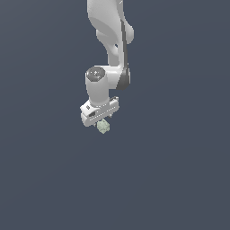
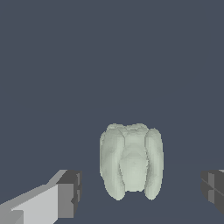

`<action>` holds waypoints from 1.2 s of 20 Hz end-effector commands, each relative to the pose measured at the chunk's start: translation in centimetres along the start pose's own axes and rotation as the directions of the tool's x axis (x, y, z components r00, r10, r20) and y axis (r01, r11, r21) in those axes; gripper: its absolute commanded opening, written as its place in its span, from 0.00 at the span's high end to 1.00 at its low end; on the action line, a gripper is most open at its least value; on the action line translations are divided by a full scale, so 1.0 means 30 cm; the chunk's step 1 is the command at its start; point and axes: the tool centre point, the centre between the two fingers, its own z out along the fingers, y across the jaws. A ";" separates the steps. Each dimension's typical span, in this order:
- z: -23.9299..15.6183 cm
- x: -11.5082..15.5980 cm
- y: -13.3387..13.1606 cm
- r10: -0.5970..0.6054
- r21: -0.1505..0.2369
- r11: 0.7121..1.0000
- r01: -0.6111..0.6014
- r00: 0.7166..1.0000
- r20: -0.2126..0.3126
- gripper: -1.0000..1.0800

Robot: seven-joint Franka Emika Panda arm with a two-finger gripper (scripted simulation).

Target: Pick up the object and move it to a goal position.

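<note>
The object [image 2: 131, 162] is a small pale greenish-white lumpy chunk, ribbed into rounded lobes. In the wrist view it sits between my two dark fingertips, with a clear gap on each side. My gripper [image 2: 142, 192] is open around it and does not touch it. In the exterior view the object [image 1: 103, 127] peeks out just below the white hand of my gripper [image 1: 101, 122], which hangs from the white arm reaching down from above. The fingers themselves are mostly hidden under the hand there.
Only a plain dark blue-grey surface [image 1: 179, 170] shows all around in both views. No other objects, containers or edges are visible.
</note>
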 end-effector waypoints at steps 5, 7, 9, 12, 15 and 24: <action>0.028 -0.001 0.000 -0.001 0.000 1.000 0.001 1.000 0.000 0.04; 0.054 -0.001 -0.002 -0.002 0.000 1.000 0.002 1.000 0.000 0.04; 0.088 -0.002 -0.003 -0.003 0.000 1.000 0.003 1.000 0.000 0.04; 0.134 -0.003 -0.003 -0.004 0.000 1.000 0.004 1.000 -0.001 0.04; 0.160 -0.002 -0.002 -0.005 0.000 1.000 0.005 1.000 -0.001 0.04; 0.168 -0.001 -0.001 -0.005 0.000 1.000 0.005 1.000 -0.001 1.00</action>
